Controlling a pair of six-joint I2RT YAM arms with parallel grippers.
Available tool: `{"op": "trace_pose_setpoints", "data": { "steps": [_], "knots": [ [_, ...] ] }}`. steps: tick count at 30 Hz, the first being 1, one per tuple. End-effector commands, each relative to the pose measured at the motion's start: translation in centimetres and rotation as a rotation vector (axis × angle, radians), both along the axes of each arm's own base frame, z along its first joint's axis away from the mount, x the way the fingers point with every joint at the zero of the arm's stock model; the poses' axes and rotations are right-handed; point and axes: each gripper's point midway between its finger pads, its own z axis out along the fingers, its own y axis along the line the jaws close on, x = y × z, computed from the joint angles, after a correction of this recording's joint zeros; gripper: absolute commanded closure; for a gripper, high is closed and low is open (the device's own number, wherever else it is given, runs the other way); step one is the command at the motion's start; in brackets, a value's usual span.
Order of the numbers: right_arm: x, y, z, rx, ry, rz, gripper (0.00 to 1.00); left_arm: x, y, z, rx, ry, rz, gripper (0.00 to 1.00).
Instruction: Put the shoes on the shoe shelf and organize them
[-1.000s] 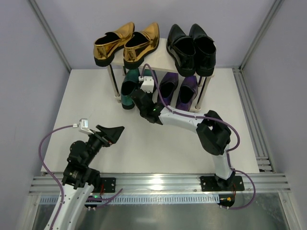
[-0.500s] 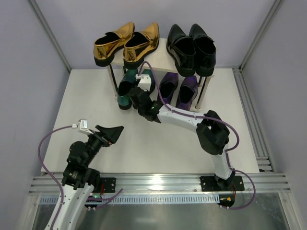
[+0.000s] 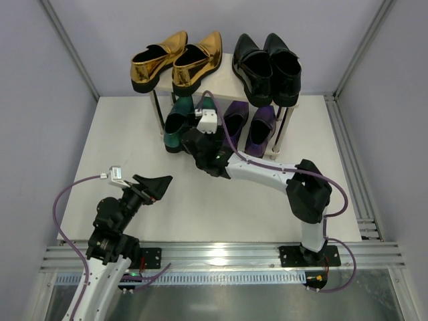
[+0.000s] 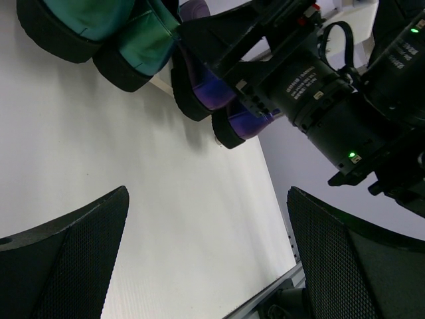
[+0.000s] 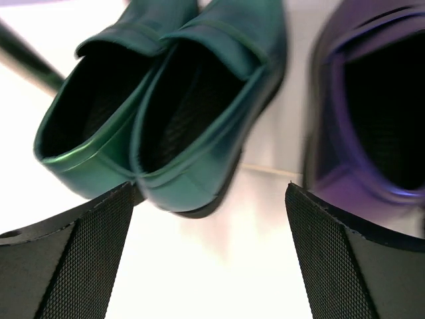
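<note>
The shoe shelf [image 3: 227, 75] stands at the back of the table. Gold shoes [image 3: 175, 59] and black shoes [image 3: 267, 67] sit on its top board. On the lower tier are the teal shoes [image 3: 177, 124] and purple shoes [image 3: 251, 126], heels toward me. My right gripper [image 3: 195, 136] is open just behind the teal heels, holding nothing. In the right wrist view, that gripper [image 5: 209, 199] faces the teal pair [image 5: 199, 113], side by side, with a purple shoe [image 5: 372, 119] to the right. My left gripper [image 3: 157, 182] hovers open and empty at the table's near left [image 4: 207, 196].
The left wrist view shows the teal heels [image 4: 99, 26], purple heels [image 4: 206, 86] and the right arm's black wrist [image 4: 319, 93] ahead of bare white table. Grey walls enclose the table [image 3: 134, 147]. A metal rail [image 3: 221, 253] runs along the near edge.
My right gripper's jaws have opened and let go of the teal shoe, which now lies beside its mate on the lower tier. The right elbow shifted right. The left arm stayed still.
</note>
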Motion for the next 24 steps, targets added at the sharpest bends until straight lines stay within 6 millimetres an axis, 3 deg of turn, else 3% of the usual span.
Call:
{"op": "trace_pose_setpoints", "data": {
  "steps": [1, 4, 9, 18, 24],
  "knots": [
    [-0.1, -4.9, 4.8, 0.002, -0.077, -0.163, 0.05, 0.1, -0.1, 0.8, -0.016, -0.028, -0.004, 0.0],
    [-0.3, -7.5, 4.7, -0.005, -0.057, -0.215, 0.05, 0.1, -0.1, 1.0, -0.016, -0.033, -0.004, 0.0],
    [0.0, -10.3, 2.0, -0.009, 0.007, -0.245, 0.07, 0.2, -0.3, 0.8, -0.02, -0.024, -0.013, 0.0],
    [0.5, -10.1, 0.4, -0.025, 0.036, -0.234, 0.14, 0.2, -0.3, 0.5, -0.018, -0.018, -0.01, 0.0],
    [2.4, -10.2, -2.4, -0.061, 0.091, -0.258, 0.31, 0.1, -0.2, 0.7, -0.016, -0.024, -0.01, 0.0]
  ]
}}
